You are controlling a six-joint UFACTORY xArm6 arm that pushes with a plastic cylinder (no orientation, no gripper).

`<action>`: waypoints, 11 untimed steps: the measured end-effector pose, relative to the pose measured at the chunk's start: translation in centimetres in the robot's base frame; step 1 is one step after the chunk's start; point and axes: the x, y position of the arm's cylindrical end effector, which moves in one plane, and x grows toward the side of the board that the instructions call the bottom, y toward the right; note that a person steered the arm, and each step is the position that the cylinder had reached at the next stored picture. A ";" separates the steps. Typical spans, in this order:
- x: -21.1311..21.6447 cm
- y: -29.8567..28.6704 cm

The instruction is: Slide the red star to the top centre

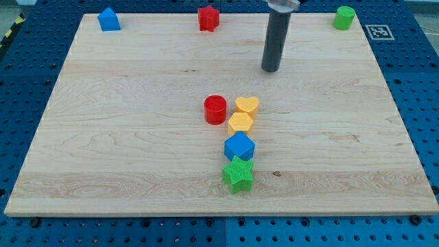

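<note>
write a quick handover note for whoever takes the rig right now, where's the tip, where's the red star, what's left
My tip rests on bare board, touching no block, to the view's right of and below the red star.
The red star sits at the board's top edge, slightly to the view's left of centre.
Done: the star looks roughly at top centre.
Left: perhaps a small nudge towards the view's right; judge before pushing.

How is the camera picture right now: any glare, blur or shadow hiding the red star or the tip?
Camera view: even, soft light, no glare on the board; the red star at the view's top is sharp with only a faint shadow; my tip is sharp, to the star's right and below it, apart from it; the rod's top is cut off by the frame edge.
</note>
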 end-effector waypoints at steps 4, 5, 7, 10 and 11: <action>-5.0 -12.5; -8.1 -15.4; -12.9 -16.9; -15.2 -11.0; -15.2 -9.4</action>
